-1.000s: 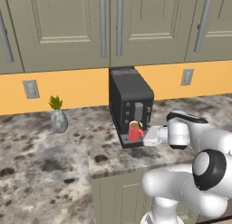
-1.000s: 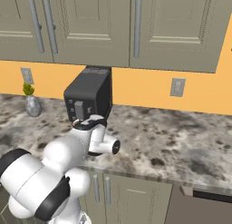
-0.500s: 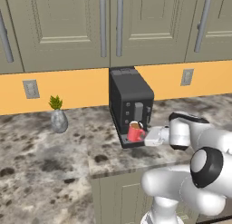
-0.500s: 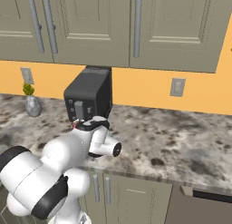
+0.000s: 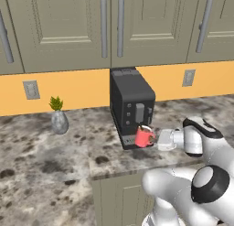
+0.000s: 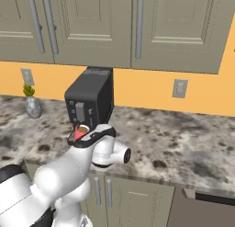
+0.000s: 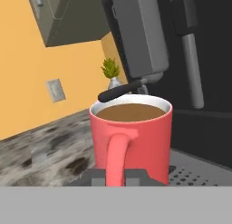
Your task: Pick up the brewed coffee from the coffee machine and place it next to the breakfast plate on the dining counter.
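Red mug at coffee machine, handle between end effector fingertips, closed on it

One red mug of brown coffee is in the scene, and one black coffee machine stands on the wall counter. There is one small grey vase holding one green sprig. Two wall outlets are set in the orange backsplash: one to the left of the machine and one to its right. In the left base view four vertical cabinet handles show on the upper cabinets, among them a close pair above the machine. One robot arm reaches toward the mug, with one gripper.
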Robot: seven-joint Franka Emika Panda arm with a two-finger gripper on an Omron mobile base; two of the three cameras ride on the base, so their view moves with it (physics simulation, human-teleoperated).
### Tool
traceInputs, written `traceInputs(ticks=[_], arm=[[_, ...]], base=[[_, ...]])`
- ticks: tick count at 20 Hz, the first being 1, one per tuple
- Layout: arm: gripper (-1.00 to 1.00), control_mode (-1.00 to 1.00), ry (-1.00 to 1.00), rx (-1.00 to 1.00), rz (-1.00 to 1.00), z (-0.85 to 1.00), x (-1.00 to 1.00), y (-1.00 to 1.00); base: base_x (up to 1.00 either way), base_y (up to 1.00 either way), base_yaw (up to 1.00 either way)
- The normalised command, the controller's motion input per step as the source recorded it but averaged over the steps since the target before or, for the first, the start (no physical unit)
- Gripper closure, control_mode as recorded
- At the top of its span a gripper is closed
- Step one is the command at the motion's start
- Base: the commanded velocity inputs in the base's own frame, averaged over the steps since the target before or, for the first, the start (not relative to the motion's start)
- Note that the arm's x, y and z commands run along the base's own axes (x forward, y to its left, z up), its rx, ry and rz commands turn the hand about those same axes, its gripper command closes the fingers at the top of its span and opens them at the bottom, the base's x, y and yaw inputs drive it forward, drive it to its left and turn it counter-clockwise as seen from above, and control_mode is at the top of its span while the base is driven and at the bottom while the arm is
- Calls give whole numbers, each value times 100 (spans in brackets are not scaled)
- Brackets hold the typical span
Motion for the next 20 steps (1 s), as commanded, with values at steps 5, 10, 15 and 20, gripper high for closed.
traceInputs(ticks=[5,10,15,20], arm=[[100,-100,-5,-2,0,8,-80,0],[100,-100,-20,-6,0,88,-69,0],[100,-100,-18,-5,0,89,-59,-1],[100,-100,-22,-5,0,67,-70,-1]], base=[[0,0,0],[0,0,0],[0,0,0],[0,0,0]])
